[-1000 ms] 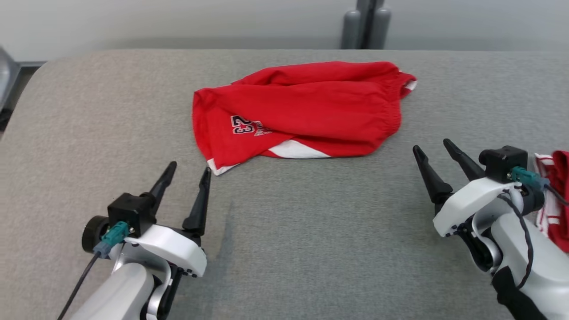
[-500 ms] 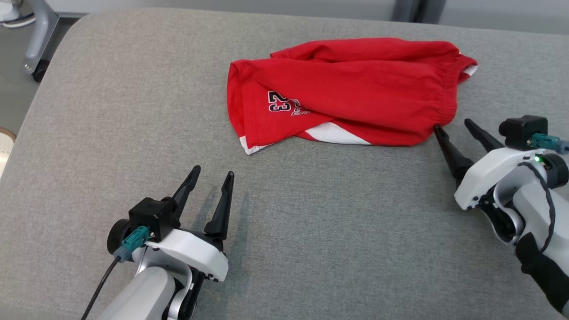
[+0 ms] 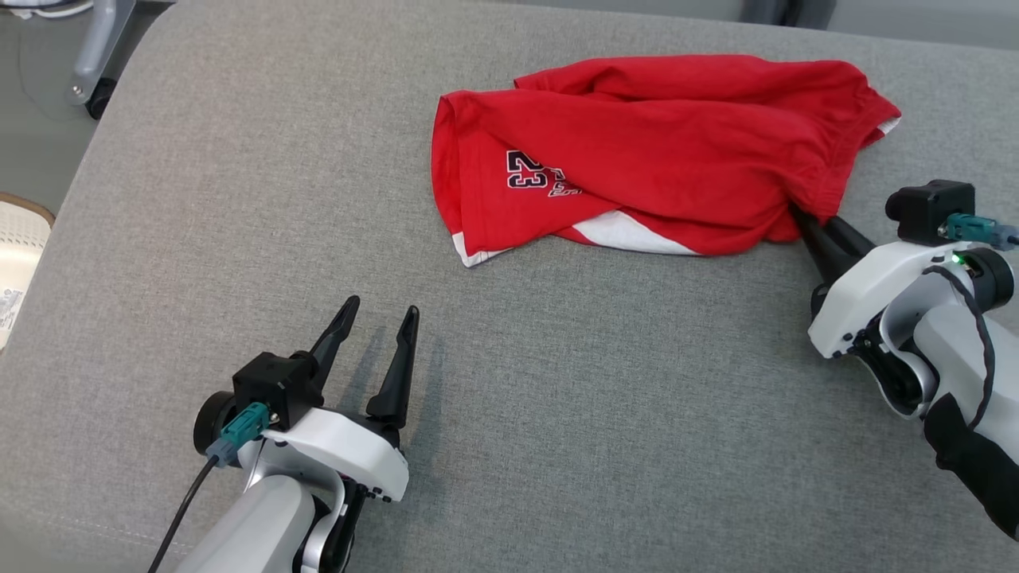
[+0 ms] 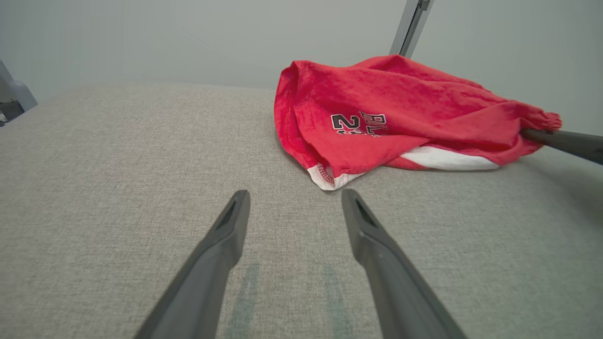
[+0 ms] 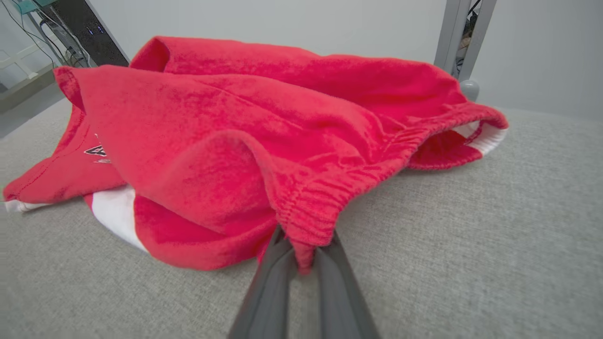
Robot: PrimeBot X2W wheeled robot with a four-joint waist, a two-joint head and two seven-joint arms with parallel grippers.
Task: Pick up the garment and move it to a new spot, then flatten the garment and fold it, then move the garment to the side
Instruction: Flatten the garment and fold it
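Note:
The garment is a pair of red shorts with white trim and a "23" print, lying crumpled on the grey padded surface. My right gripper is shut on the elastic waistband at the garment's near right corner; in the right wrist view the fingers pinch a fold of the red garment. My left gripper stands open over bare surface, short of the garment's near left hem. The left wrist view shows those open fingers before the garment.
A grey wheeled stand leg stands on the floor past the surface's far left corner. A pale woven object sits at the left edge. A metal post rises behind the surface.
My right gripper moved forward to the garment's waistband corner and shut on it. The head camera shifted, so the whole scene slid. The left gripper stayed open and in place.

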